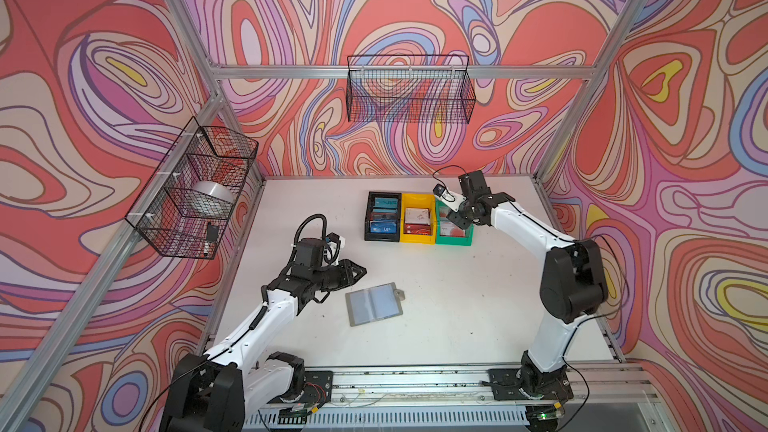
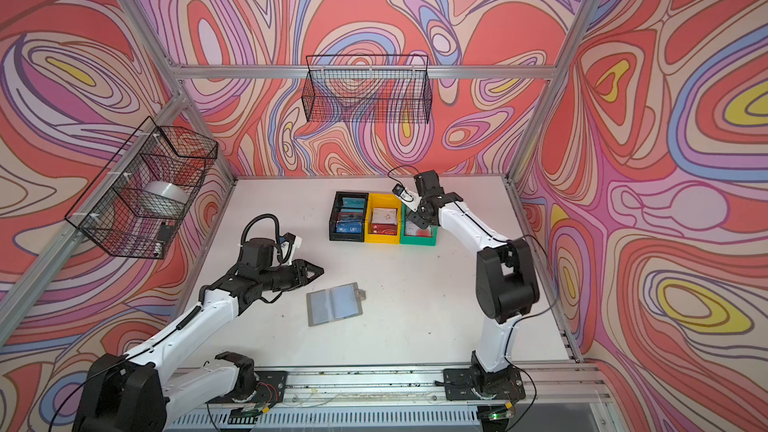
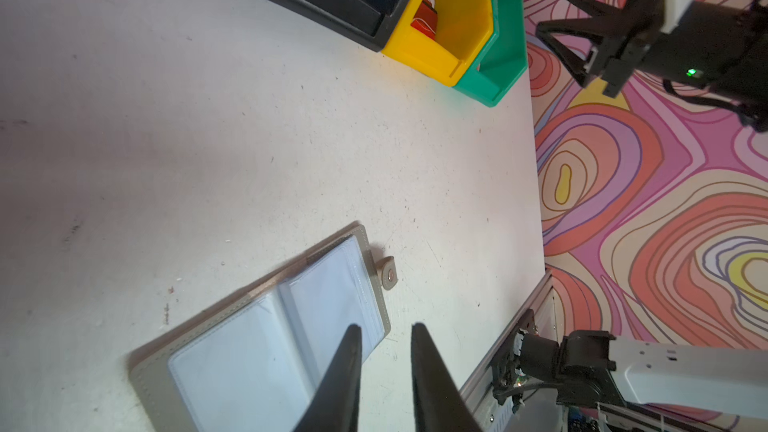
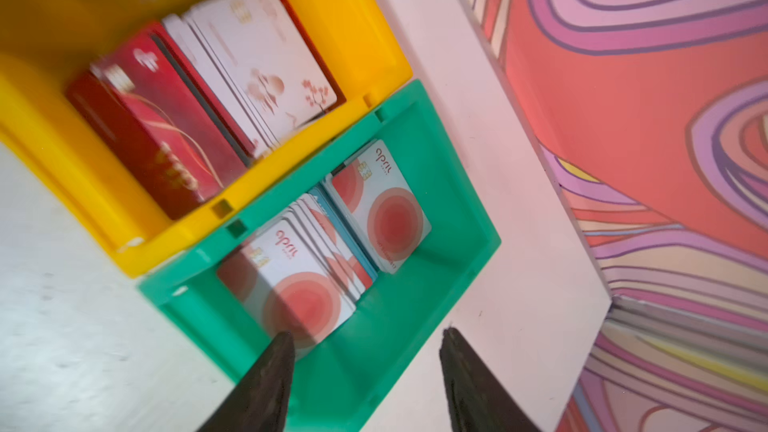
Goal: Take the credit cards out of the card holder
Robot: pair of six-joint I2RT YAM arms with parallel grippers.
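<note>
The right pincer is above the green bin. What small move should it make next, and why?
Probably lift the right pincer clear of the green bin: its jaws stand open and empty, and the pale cards lie inside already. The card holder lies open.

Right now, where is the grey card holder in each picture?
In a top view: the card holder lies open on the table, near the front middle.
In a top view: same spot, open.
Left wrist: just ahead of the left hand, one finger covering part of it.
Right wrist: not in it.
Shared landmark: the green bin.
</note>
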